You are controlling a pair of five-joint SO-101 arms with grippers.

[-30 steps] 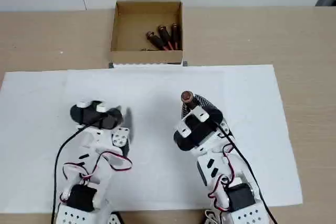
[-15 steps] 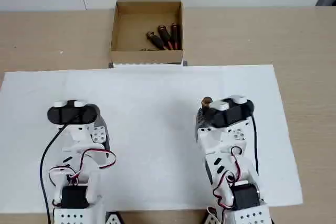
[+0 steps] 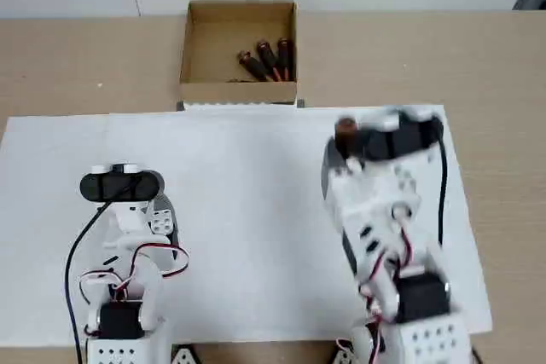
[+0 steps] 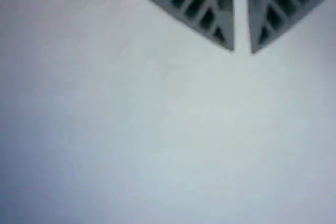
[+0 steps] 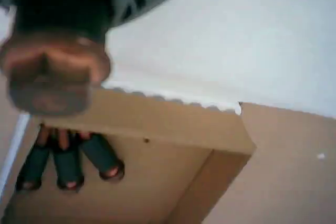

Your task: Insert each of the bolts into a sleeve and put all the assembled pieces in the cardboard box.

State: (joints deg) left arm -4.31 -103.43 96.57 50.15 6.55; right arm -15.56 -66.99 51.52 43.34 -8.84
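Note:
The cardboard box (image 3: 198,49) stands at the table's far edge with three assembled pieces (image 3: 268,60) lying in its right half. My right gripper (image 3: 338,156) is raised over the far right part of the white paper, shut on an assembled piece (image 3: 345,133), a black sleeve with a copper bolt head. In the right wrist view that assembled piece (image 5: 53,72) hangs close to the camera, above the box wall (image 5: 178,132) and the three pieces (image 5: 68,163) inside. My left gripper (image 4: 241,48) hovers over bare paper, its fingers shut with nothing between them; it sits low at the left (image 3: 164,213).
White paper (image 3: 247,176) covers the table between the arms and the box. Bare wooden table (image 3: 401,49) lies to either side of the box.
My right arm swung to the right, then rose and moved toward the box, carrying the piece. My left arm drew back to the left and then stayed still.

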